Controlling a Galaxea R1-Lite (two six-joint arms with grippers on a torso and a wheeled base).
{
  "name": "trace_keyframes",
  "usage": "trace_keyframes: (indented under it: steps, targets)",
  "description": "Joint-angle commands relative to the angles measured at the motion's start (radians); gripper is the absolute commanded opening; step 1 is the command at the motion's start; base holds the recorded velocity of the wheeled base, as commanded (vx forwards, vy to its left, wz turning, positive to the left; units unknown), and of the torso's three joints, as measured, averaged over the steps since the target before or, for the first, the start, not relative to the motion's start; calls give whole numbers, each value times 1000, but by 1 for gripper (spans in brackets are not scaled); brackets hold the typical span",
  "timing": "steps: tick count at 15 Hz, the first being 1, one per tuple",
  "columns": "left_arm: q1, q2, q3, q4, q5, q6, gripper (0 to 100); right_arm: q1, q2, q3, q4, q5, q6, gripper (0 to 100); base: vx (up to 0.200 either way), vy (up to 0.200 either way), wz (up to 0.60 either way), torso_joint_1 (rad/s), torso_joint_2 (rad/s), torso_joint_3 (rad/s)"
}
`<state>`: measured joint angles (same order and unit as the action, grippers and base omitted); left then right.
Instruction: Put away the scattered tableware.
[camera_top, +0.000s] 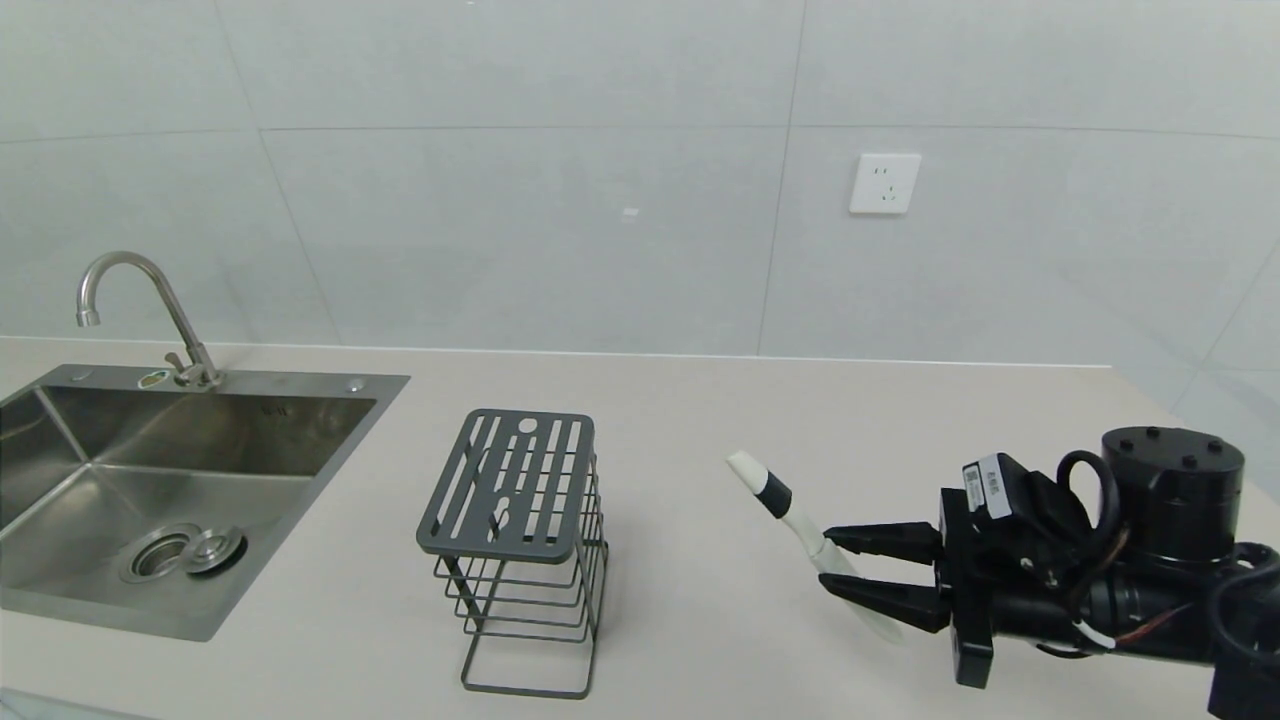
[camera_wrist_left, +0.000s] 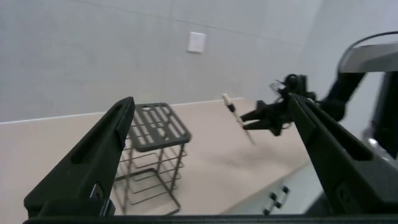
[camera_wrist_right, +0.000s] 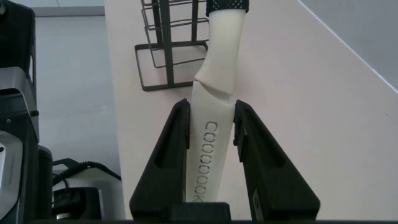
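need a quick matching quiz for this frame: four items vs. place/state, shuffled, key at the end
Things:
1. white utensil
2. wire rack
3. sink
4. left tool

Places/states:
A. open, nothing between its fingers
B. set into the counter at the robot's left
C. clamped in the right tool
D. standing on the counter, between the sink and the right tool

Pairs: 1-C, 2-D, 3-B, 4-A
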<state>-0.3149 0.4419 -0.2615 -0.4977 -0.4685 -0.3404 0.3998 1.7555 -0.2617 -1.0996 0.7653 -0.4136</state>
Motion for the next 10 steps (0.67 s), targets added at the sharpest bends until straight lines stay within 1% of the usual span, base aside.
trace_keyframes:
  steps: [1,2,3,4,5,6,7,8,9,10]
  targets:
    - [-119,340,-27,-173,-4,1,100,-1,-25,19,-11,0,1,0,0,0,0,0,0,0]
    - [-122,414,-28,-216,-4,9,100,-2,-25,22,-22,0,1,0,0,0,0,0,0,0]
    - [-124,469,-36,-242,-2,24,100,-2,-25,22,-25,-1,1,0,0,0,0,0,0,0]
    - [-125,501,-38,-251,-2,37,100,-2,-25,22,-25,-1,1,0,0,0,0,0,0,0]
    - [-142,548,-44,-254,-2,64,100,-1,-25,21,-25,-1,1,0,0,0,0,0,0,0]
    - [-176,589,-55,-254,-2,80,100,-1,-25,18,-25,-1,1,0,0,0,0,0,0,0]
    - [-201,617,-65,-254,-2,83,100,1,-25,15,-25,-1,1,0,0,0,0,0,0,0]
    - [-228,658,-90,-254,-1,97,100,1,-25,12,-28,-3,3,0,0,0,0,0,0,0]
    - [-250,699,-117,-254,-1,121,100,1,-25,9,-29,-1,6,0,0,0,0,0,0,0]
    - [-289,775,-166,-256,1,166,100,2,-25,10,-29,-3,9,0,0,0,0,0,0,0]
